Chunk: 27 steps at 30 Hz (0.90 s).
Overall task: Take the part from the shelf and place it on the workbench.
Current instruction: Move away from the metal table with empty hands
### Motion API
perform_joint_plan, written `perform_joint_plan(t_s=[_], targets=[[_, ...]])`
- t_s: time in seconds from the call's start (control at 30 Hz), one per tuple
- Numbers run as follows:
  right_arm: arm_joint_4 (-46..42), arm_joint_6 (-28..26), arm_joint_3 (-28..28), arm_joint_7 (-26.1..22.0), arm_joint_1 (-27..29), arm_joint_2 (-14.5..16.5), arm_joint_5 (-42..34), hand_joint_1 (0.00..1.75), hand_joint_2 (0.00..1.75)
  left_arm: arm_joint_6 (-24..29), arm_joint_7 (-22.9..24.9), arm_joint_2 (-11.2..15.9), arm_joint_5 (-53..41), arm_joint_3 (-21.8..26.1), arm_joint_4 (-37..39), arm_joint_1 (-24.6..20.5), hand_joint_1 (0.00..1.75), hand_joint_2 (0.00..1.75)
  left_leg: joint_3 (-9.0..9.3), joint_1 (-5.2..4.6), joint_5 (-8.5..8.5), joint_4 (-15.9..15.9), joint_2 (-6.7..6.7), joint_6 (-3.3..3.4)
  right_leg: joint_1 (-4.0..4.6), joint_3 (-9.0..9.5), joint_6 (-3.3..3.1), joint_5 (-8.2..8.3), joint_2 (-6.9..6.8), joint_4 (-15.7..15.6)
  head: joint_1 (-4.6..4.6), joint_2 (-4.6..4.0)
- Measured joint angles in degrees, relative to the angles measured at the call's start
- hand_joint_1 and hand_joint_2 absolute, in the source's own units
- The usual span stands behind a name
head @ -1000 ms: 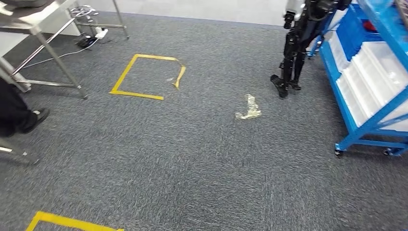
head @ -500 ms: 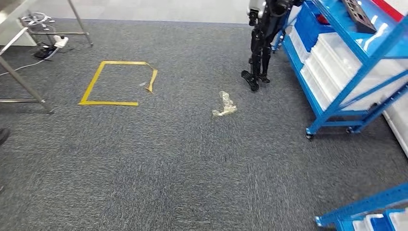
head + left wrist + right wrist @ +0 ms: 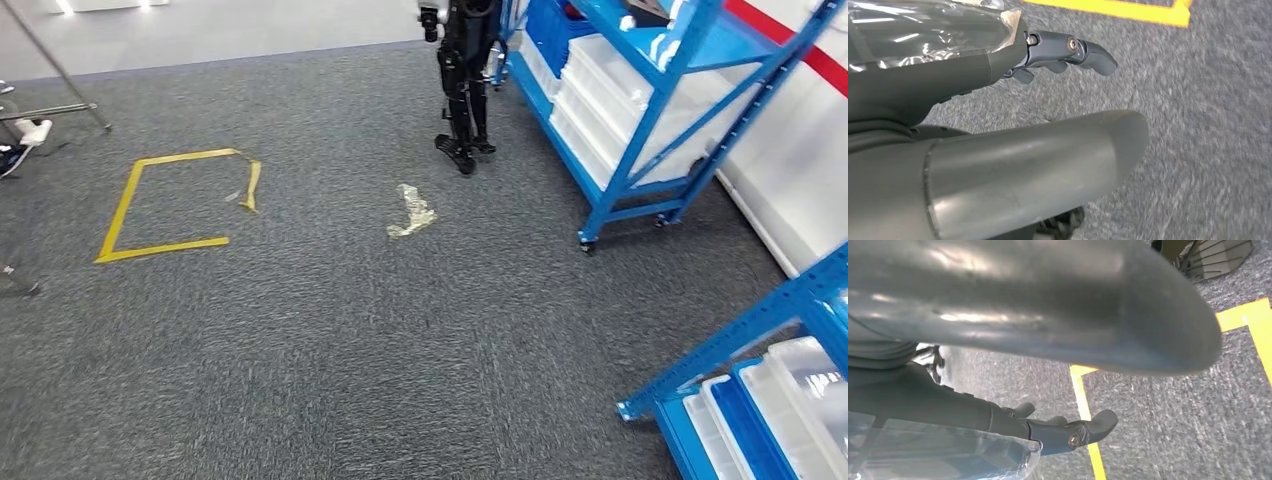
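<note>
Grey carpet is seen underfoot. Over it, the left hand and right hand hang with fingers apart, holding nothing. Farther off lie a yellow tape square and crumpled tape scrap. Beyond, the blue shelf carries white bins; the part cannot be made out.
</note>
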Motion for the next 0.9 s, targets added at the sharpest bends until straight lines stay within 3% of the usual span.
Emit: perform_joint_plan(t_s=[0.07, 0.1, 0.17, 0.23, 0.3, 0.37, 0.43, 0.5, 0.57, 0.6, 0.63, 0.67, 0.73, 0.8, 0.87, 0.9], targets=[[0.0, -0.2, 0.1, -0.3, -0.1, 0.8, 1.0, 0.00, 0.00, -0.7, 0.4, 1.1, 1.1, 0.4, 0.0, 0.2, 0.00, 0.00, -3.58, 0.00, -2.22, 6.7, -0.98, 0.05, 0.38, -0.07, -0.32, 0.07, 1.57, 0.0, 0.01, 0.01], [0.0, 0.0, 0.2, -0.7, -0.1, 1.0, 1.7, 0.00, 0.00, -1.0, 0.7, 1.6, 1.8, 0.7, 0.0, 0.2, 0.00, 0.00, -4.23, 0.01, -1.66, 7.4, -1.12, 0.14, 0.51, -0.05, -0.36, 0.10, 2.43, 0.0, 0.01, 0.01], [0.0, 1.1, 0.6, -1.9, -0.1, 1.3, 3.2, 0.00, 0.00, -1.2, 0.9, 2.6, 3.3, 1.6, 0.0, 0.3, 0.00, 0.00, -2.30, 0.06, 2.18, 2.5, -1.73, 0.42, 0.57, 0.12, -0.37, 0.12, 4.04, 0.0, 0.01, -0.01], [0.0, 2.5, 1.2, -2.9, -0.3, 1.1, 4.7, 0.00, 0.00, -1.4, 0.6, 3.3, 4.7, 2.8, 0.0, 0.6, 0.00, 0.00, 0.97, 0.21, 5.51, -4.9, -3.96, 0.64, 0.75, 0.20, -0.20, 0.12, 5.45, 0.1, 0.03, -0.01], [0.0, 3.3, 2.0, -3.2, -0.5, 1.0, 6.1, 0.00, 0.00, -1.6, 0.1, 3.8, 5.5, 4.0, 0.0, 1.1, 0.00, 0.00, 2.29, 0.02, 6.32, -8.1, -5.08, 0.81, 0.87, -0.09, 0.36, 0.21, 6.56, 0.2, 0.05, 0.00], [0.0, 3.8, 2.7, -3.3, -0.4, 0.9, 7.1, 0.00, 0.00, -1.8, -0.2, 4.1, 6.0, 5.0, -0.1, 1.5, 0.00, 0.00, 2.45, -0.24, 6.61, -8.5, -3.90, 1.43, 0.71, -0.67, 1.14, 0.38, 7.24, 0.1, 0.07, 0.01], [0.0, 4.1, 3.4, -3.3, -0.5, 0.8, 7.8, 0.00, 0.00, -2.0, -0.3, 4.3, 6.2, 5.7, -0.3, 1.7, 0.00, 0.00, 2.72, -0.23, 7.09, -9.1, -2.64, 2.33, 0.72, -1.91, 1.31, -0.66, 5.24, 2.0, 0.14, 0.00], [0.0, 4.4, 4.0, -3.3, -0.8, 0.8, 8.4, 0.00, 0.00, -2.0, -0.3, 4.5, 6.2, 6.3, -0.5, 2.0, 0.00, 0.00, 2.77, -0.33, 7.27, -9.3, -1.08, 2.85, 0.84, -5.01, 0.88, -3.81, 2.11, 8.3, 0.27, 0.00], [0.0, 4.8, 4.5, -3.3, -1.1, 0.7, 8.8, 0.00, 0.00, -2.0, -0.2, 4.7, 6.2, 6.8, -0.6, 2.3, 0.00, 0.00, 2.66, -0.47, 7.23, -9.3, 0.63, 2.99, 0.78, -8.36, 0.85, -6.58, 1.01, 15.4, 0.33, 0.00], [0.0, 5.0, 4.6, -3.3, -1.1, 0.7, 8.9, 0.00, 0.00, -2.0, -0.2, 4.8, 6.2, 7.1, -0.6, 2.4, 0.00, 0.00, 2.63, -0.50, 7.19, -9.3, 1.39, 2.98, 0.70, -8.83, 1.17, -6.87, 0.81, 16.6, 0.33, 0.00], [0.0, 5.0, 4.8, -3.3, -1.0, 0.6, 9.0, 0.00, 0.00, -2.0, -0.1, 4.9, 6.1, 7.2, -0.6, 2.4, 0.00, 0.00, 2.65, -0.50, 7.14, -9.3, 2.07, 2.92, 0.60, -8.07, 1.64, -6.27, 0.57, 15.5, 0.34, 0.00], [0.0, 5.1, 4.9, -3.2, -0.9, 0.5, 9.1, 0.00, 0.00, -2.0, -0.1, 4.9, 6.1, 7.4, -0.6, 2.4, 0.00, 0.00, 2.72, -0.49, 7.05, -9.2, 2.72, 2.79, 0.48, -6.22, 2.20, -5.04, 0.07, 12.3, 0.34, 0.01], [0.0, 5.2, 5.2, -3.1, -1.0, 0.4, 9.3, 0.00, 0.00, -2.0, 0.0, 5.0, 6.0, 7.6, -0.7, 2.4, 0.00, 0.00, 2.99, -0.68, 6.71, -9.1, 3.86, 2.27, 0.40, -1.51, 2.84, -2.34, -2.42, 4.0, 0.33, 0.01], [0.0, 5.3, 5.4, -2.9, -1.3, 0.3, 9.4, 0.00, 0.00, -2.0, 0.0, 5.2, 5.9, 7.7, -0.8, 2.4, 0.00, 0.00, 3.37, -0.95, 6.32, -9.0, 4.86, 1.62, 0.60, 0.68, 2.38, -1.08, -3.87, 0.3, 0.21, -0.01], [0.0, 5.5, 5.5, -2.7, -1.3, 0.2, 9.5, 0.00, 0.00, -2.0, 0.1, 5.2, 5.8, 7.9, -1.0, 2.3, 0.00, 0.00, 3.83, -0.84, 6.09, -9.1, 5.85, 1.03, 0.73, 0.59, 1.53, -0.84, -2.77, 0.1, 0.10, -0.01], [0.0, 5.5, 5.5, -2.5, -1.3, 0.1, 9.6, 0.00, 0.00, -2.0, 0.2, 5.2, 5.7, 7.9, -1.0, 2.3, 0.00, 0.00, 3.95, -0.61, 5.77, -8.9, 5.66, 0.69, 0.58, 0.59, 1.17, -0.75, -2.13, 0.1, 0.10, -0.01]])
